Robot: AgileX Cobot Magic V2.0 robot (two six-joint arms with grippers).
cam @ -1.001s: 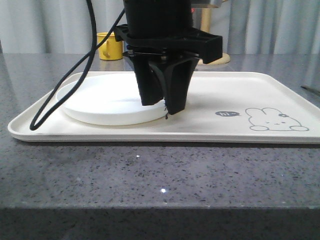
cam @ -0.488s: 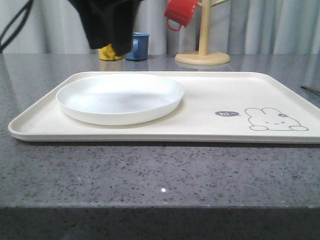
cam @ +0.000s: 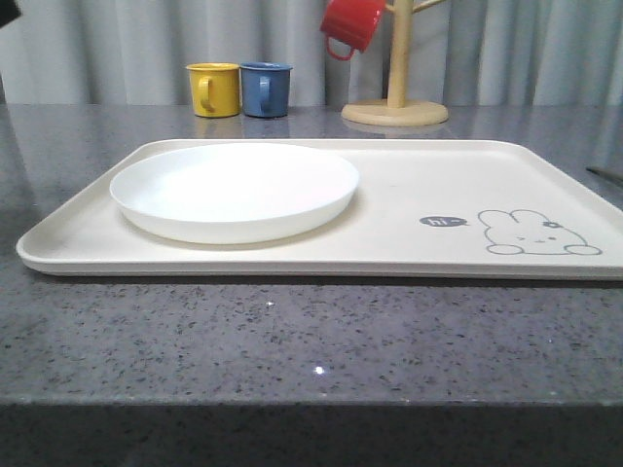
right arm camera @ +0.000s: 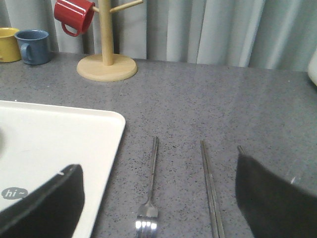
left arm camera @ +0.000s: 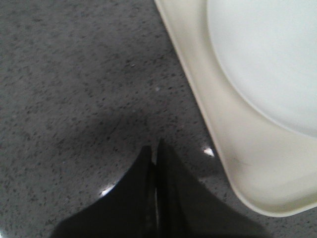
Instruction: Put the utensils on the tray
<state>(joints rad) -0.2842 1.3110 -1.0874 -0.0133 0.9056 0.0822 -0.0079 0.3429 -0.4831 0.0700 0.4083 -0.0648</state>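
The cream tray [cam: 419, 180] with the rabbit drawing lies across the grey table. In the right wrist view a silver fork [right arm camera: 150, 198] and a pair of metal chopsticks [right arm camera: 210, 188] lie side by side on the table just beyond the tray's [right arm camera: 59, 134] edge. A further thin metal handle tip [right arm camera: 240, 148] pokes out from behind one finger. My right gripper [right arm camera: 158, 171] hangs open above the fork, which lies between its fingers, untouched. My left gripper [left arm camera: 154, 149] is shut and empty over bare table next to the tray's corner [left arm camera: 223, 148].
A round white plate [cam: 234, 190] sits on the tray's left half. At the back stand a yellow mug [cam: 214, 89], a blue mug [cam: 266, 89] and a wooden mug tree [cam: 394, 97] with a red mug [cam: 350, 24] hanging on it.
The left arm, which stood over the plate a second ago, has risen and swung away to the left, out of the front view. Tray and plate have not moved.
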